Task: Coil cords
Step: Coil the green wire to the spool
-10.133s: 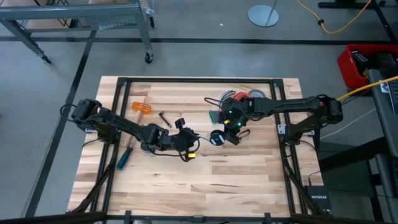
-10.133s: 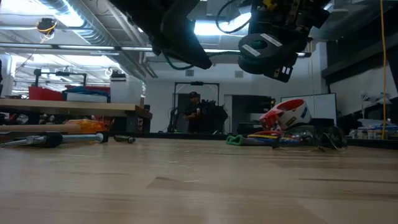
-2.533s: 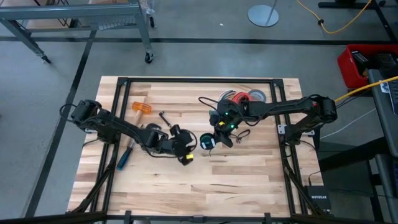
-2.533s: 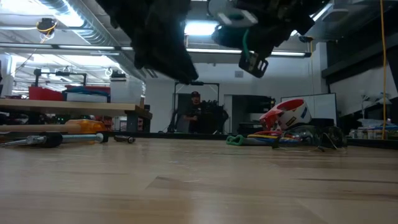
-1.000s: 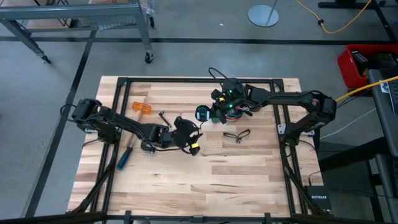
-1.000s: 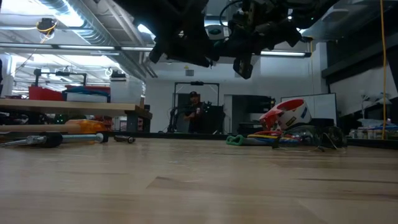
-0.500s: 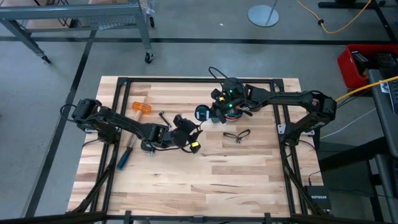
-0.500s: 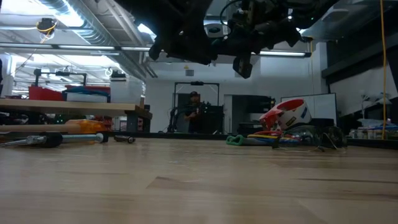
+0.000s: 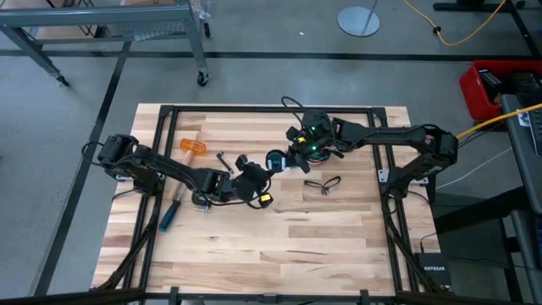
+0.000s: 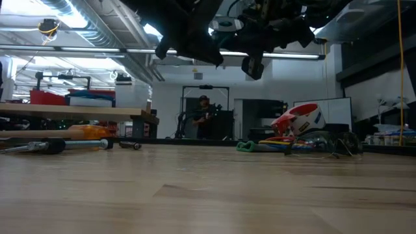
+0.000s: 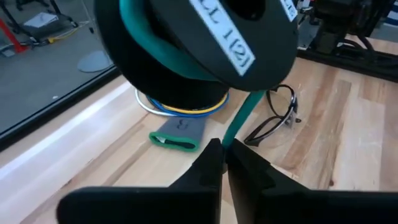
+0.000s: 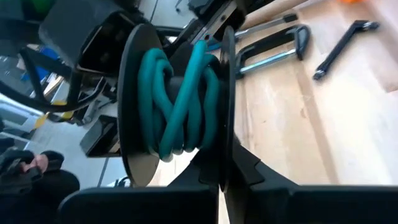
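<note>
A black spool [image 9: 275,158] hangs in the air over the table's middle, with the dark teal-green cord [image 12: 180,106] wound on it. My right gripper [image 12: 222,163] is shut on the spool. My left gripper [image 11: 224,151] is just to the spool's left and is shut on the cord's free stretch [image 11: 239,118], which runs down from the spool. A pair of black-framed glasses [image 9: 322,183] lies on the table to the right of the spool, and it also shows in the left wrist view [image 11: 277,121]. My left gripper pinches the teal cord's free stretch [image 11: 231,138] between its two fingertips, a short way below the spool. The cord runs nearly straight from the fingers up to the spool, clear of the table. My right gripper pinches the rim of one of the spool's flanges [image 12: 224,146] between its two fingers. The spool is lifted clear of the table.
Tape rolls and coiled cables [image 9: 334,131] lie at the far right. An orange-headed mallet [image 9: 193,146], a hex key [image 9: 224,161] and a blue screwdriver [image 9: 169,216] lie at the left. A grey glove with a green-edged cuff [image 11: 177,134] lies under the spool. The near half of the table shows bare wood.
My left gripper has edged a little toward the far edge and the spool, and has now shut on the teal cord. The spool stays held in the air by my right gripper.
</note>
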`<action>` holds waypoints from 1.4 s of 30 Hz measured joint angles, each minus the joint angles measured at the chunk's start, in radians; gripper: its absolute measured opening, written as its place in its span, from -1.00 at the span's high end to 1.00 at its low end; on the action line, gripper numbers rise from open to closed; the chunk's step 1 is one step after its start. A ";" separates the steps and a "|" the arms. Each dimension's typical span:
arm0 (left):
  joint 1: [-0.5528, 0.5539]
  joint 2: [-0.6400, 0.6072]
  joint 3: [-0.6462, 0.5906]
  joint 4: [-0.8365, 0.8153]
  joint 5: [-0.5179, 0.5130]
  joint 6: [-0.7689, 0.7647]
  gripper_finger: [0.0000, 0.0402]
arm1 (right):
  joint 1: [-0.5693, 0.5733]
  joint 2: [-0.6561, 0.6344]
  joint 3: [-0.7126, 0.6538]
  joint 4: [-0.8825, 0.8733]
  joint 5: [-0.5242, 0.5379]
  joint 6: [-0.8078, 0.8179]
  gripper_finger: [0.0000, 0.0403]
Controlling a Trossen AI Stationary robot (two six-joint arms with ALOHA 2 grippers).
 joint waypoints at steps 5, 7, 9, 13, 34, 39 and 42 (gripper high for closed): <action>-0.006 0.000 0.000 -0.005 0.000 0.010 0.98 | -0.001 0.001 0.000 -0.015 -0.045 0.000 0.99; -0.013 0.000 0.000 -0.005 0.000 0.022 0.98 | -0.001 0.001 0.000 -0.037 -0.054 -0.002 0.99; -0.020 0.000 0.000 -0.009 0.000 0.027 0.98 | -0.001 0.001 0.000 -0.070 -0.064 -0.005 0.99; -0.029 0.000 0.000 -0.011 0.000 0.037 0.99 | -0.002 0.001 0.000 -0.139 -0.092 -0.043 0.99; -0.039 -0.017 0.001 -0.006 0.040 0.024 0.99 | 0.060 0.001 0.001 -0.233 -0.067 -0.376 0.99; -0.053 -0.045 0.000 -0.013 0.071 0.023 0.99 | 0.089 -0.001 0.002 -0.227 -0.035 -0.402 0.99; -0.063 -0.055 -0.001 -0.013 0.074 0.024 0.99 | 0.105 -0.001 0.002 -0.227 -0.029 -0.428 0.99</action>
